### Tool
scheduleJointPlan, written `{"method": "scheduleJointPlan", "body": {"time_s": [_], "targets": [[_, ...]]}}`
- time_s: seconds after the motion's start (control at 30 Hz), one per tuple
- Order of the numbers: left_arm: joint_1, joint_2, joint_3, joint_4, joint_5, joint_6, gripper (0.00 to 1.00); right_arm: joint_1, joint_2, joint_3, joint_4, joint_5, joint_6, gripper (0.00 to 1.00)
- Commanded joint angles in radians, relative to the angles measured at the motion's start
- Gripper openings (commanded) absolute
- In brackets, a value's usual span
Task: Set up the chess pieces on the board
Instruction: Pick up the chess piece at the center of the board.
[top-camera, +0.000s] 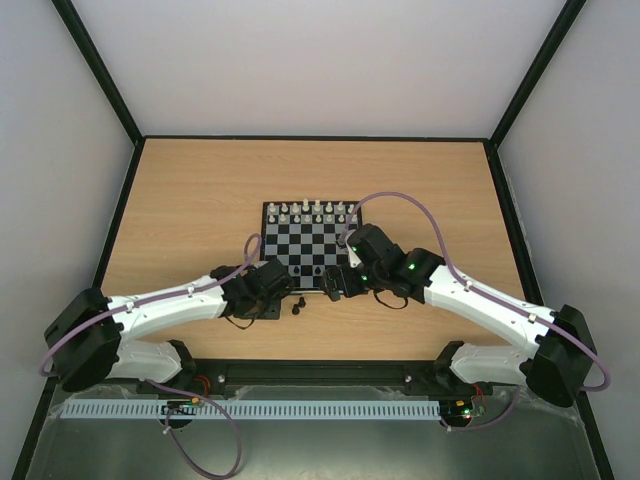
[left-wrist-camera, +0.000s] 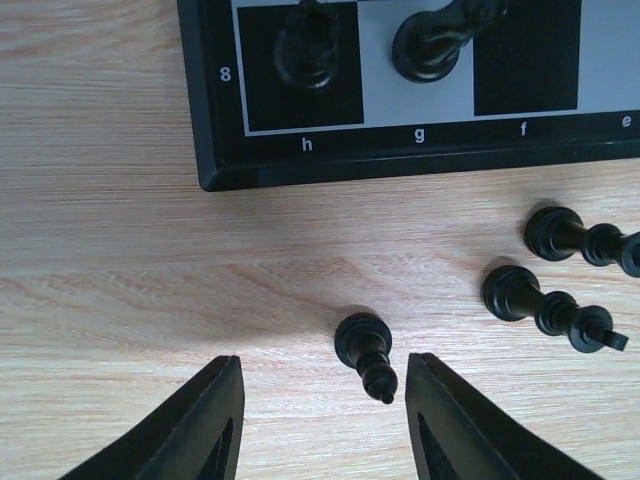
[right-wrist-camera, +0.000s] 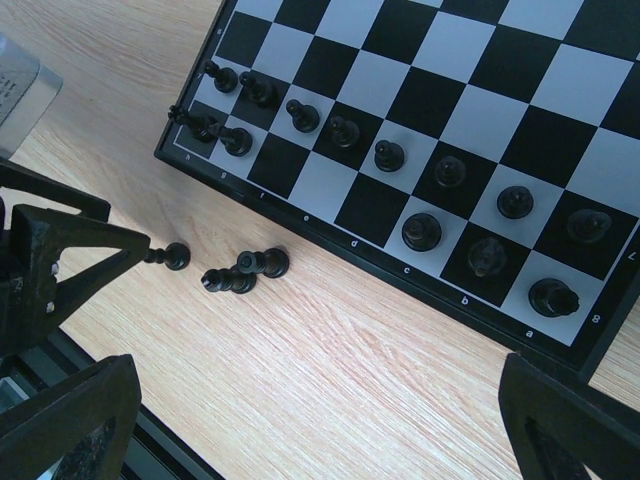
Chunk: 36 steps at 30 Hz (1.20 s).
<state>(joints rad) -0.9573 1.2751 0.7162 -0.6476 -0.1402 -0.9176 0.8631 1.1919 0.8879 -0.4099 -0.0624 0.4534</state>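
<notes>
The board (top-camera: 312, 240) lies mid-table, with white chess pieces (top-camera: 312, 211) along its far rows and black ones on its near rows (right-wrist-camera: 389, 155). Three black pieces stand upright on the wood just off the board's near edge (top-camera: 297, 306). My left gripper (left-wrist-camera: 320, 425) is open and low over the table. One black piece (left-wrist-camera: 364, 352) stands between its fingers, touching neither. The other two (left-wrist-camera: 545, 305) (left-wrist-camera: 578, 238) stand to its right. My right gripper (right-wrist-camera: 320, 430) is open wide and empty above the wood by the board's near edge (right-wrist-camera: 430, 285).
The board's h8 corner (left-wrist-camera: 215, 165) is just ahead of the left fingers, with black pieces on h8 (left-wrist-camera: 307, 48) and g8 (left-wrist-camera: 432, 42). The left gripper's fingers (right-wrist-camera: 60, 255) show at the left of the right wrist view, close to the pieces on the wood.
</notes>
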Motion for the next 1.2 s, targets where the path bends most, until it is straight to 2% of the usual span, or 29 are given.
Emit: {"method": "scheduleJointPlan", "body": {"time_s": [0.0, 0.13, 0.23, 0.37, 0.53, 0.67, 0.83, 1.17], "targets": [[-0.009, 0.025, -0.008, 0.013, -0.019, 0.01, 0.45, -0.004, -0.019, -0.01, -0.008, -0.004, 0.001, 0.98], [-0.008, 0.04, -0.008, 0.023, -0.016, 0.026, 0.36, -0.004, -0.019, -0.011, -0.01, 0.002, 0.001, 0.99], [-0.01, 0.051, -0.001, 0.024, -0.013, 0.038, 0.34, -0.004, -0.015, -0.01, -0.011, 0.004, 0.001, 0.99], [-0.01, 0.066, -0.003, 0.03, -0.003, 0.047, 0.37, -0.004, -0.014, -0.011, -0.011, 0.008, 0.001, 0.99], [-0.014, 0.074, -0.006, 0.041, 0.007, 0.053, 0.5, -0.004, -0.014, -0.012, -0.013, 0.013, 0.002, 0.99], [-0.018, 0.079, -0.004, 0.051, 0.014, 0.054, 0.54, -0.004, -0.014, -0.012, -0.014, 0.015, 0.002, 0.99], [-0.022, 0.083, -0.008, 0.06, 0.019, 0.054, 0.48, -0.004, -0.014, -0.012, -0.014, 0.016, 0.002, 0.99], [-0.03, 0.073, -0.038, 0.061, 0.026, 0.037, 0.45, -0.004, -0.022, -0.012, -0.017, 0.024, 0.002, 0.99]]}}
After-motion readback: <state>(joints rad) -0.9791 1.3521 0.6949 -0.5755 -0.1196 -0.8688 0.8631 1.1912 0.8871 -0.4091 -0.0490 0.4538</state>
